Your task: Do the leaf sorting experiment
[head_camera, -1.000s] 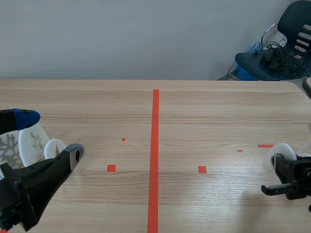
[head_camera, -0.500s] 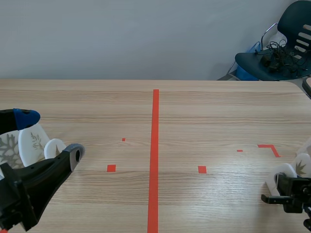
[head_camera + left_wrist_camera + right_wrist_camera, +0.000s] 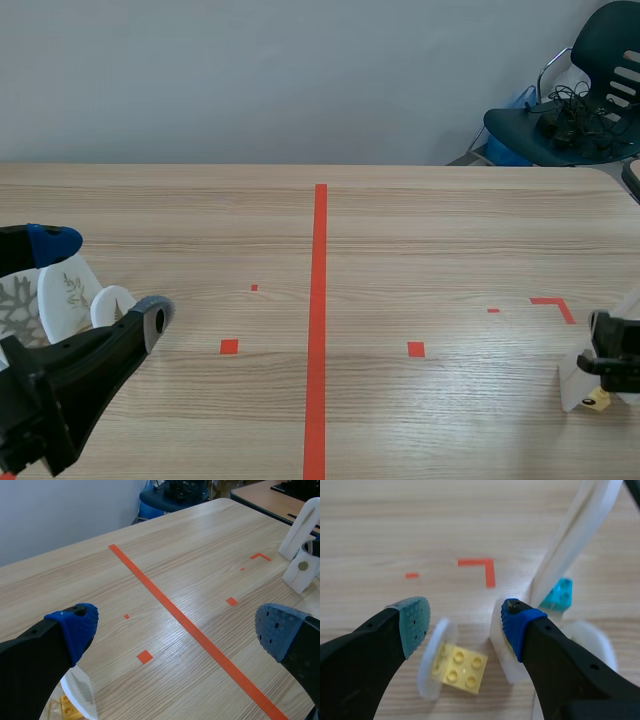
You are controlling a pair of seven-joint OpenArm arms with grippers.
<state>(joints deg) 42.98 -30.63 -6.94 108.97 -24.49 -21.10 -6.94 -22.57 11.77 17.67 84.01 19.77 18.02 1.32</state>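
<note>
White leaf discs (image 3: 68, 292) stand below my left gripper (image 3: 102, 276), which is open at the table's left edge. In the left wrist view that gripper (image 3: 177, 625) is open; a white disc (image 3: 80, 692) on a yellow brick (image 3: 67, 707) sits under its left finger. My right gripper (image 3: 612, 352) is at the right front edge. It (image 3: 465, 617) is open over a white disc (image 3: 432, 665) on a yellow brick (image 3: 455, 669). A second white piece (image 3: 501, 647) touches its right finger.
Beside the right gripper rise a tall white panel (image 3: 580, 545), a turquoise brick (image 3: 558, 595) and another white disc (image 3: 590, 640). An orange-red tape line (image 3: 318, 320) splits the wooden table. A blue chair (image 3: 575, 100) stands beyond the far right corner.
The right gripper carried a white disc toward the right front edge, set it down and now stands open beside it. The left arm has not moved.
</note>
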